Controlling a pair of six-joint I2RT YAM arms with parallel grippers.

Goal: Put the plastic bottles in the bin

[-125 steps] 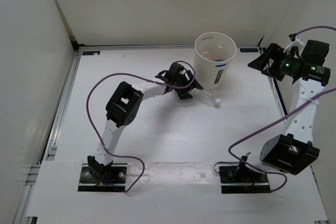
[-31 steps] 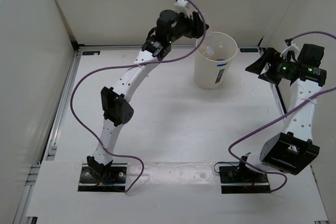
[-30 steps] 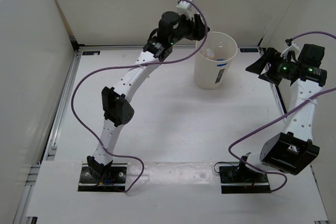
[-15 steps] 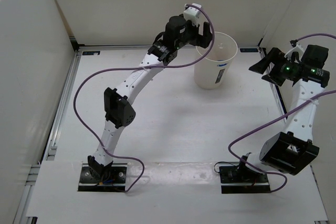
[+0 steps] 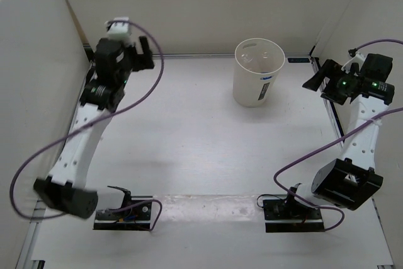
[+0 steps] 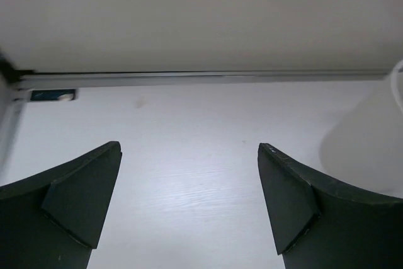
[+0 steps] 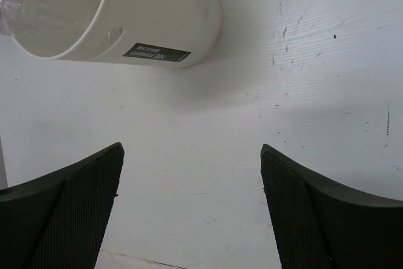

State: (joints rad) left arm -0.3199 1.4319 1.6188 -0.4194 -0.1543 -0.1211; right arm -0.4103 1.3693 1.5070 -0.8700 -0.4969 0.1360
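Observation:
The cream-white bin (image 5: 257, 74) stands upright at the back of the table, right of centre. No bottle lies on the table. In the right wrist view the bin (image 7: 145, 11) fills the top left, and crinkled clear plastic of a bottle (image 7: 9, 5) shows inside its mouth. My left gripper (image 5: 140, 55) is raised at the far left back, well away from the bin, open and empty. In the left wrist view the left gripper (image 6: 189, 149) looks at bare table, with the bin's side (image 6: 371, 137) at the right edge. My right gripper (image 5: 317, 75) is open and empty to the right of the bin, and the right wrist view (image 7: 191, 149) shows nothing between its fingers.
White walls enclose the table on the left, back and right. A metal rail (image 6: 201, 77) runs along the foot of the back wall. Purple cables (image 5: 296, 162) loop from both arms.
My left arm has swung from above the bin to the far left back corner. The bottle it held over the bin earlier is no longer in the gripper. The right arm has barely moved.

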